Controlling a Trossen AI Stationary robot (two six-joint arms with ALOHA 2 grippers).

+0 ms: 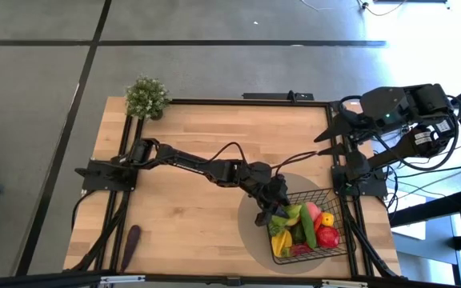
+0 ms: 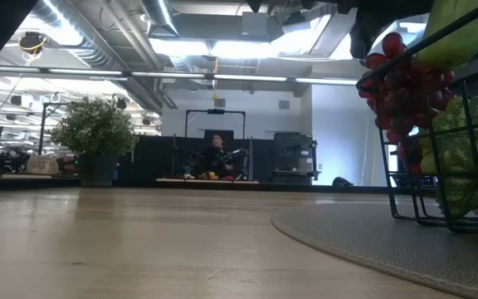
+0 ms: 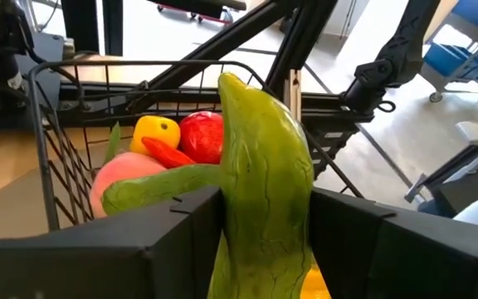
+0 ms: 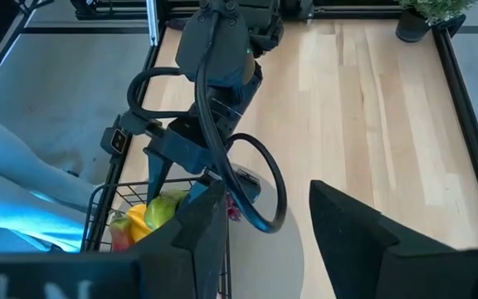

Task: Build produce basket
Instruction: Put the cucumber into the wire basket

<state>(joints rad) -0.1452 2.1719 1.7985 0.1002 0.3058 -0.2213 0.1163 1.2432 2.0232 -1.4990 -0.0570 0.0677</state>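
The black wire basket [image 1: 332, 194] stands on a round grey mat [image 1: 250, 236] at the table's near right. It holds a peach [image 3: 123, 178], a lemon [image 3: 156, 133], a red apple [image 3: 203, 137], a red chili [image 3: 168, 155], a lying green cucumber [image 3: 160, 189] and dark red grapes [image 2: 397, 83]. My left gripper [image 1: 272, 212] is over the basket's left end, shut on a thick yellow-green fruit [image 3: 264, 166]. My right gripper [image 4: 268, 232] is open and empty, parked high at the table's far right. A dark eggplant [image 1: 130, 244] lies on the table at the near left. My left gripper pinches the yellow-green fruit between its two fingers, on its two sides [image 3: 260, 237] toward the end nearer the wrist. The fingers slant down from the table's left into the basket. The fruit runs on past the fingertips, above the other produce; its held end is hidden by the gripper.
A leafy potted plant [image 1: 146, 98] stands at the table's far left corner. The black frame rails [image 1: 214, 102] run along the table's edges. Bare wood lies between the plant, the eggplant and the mat.
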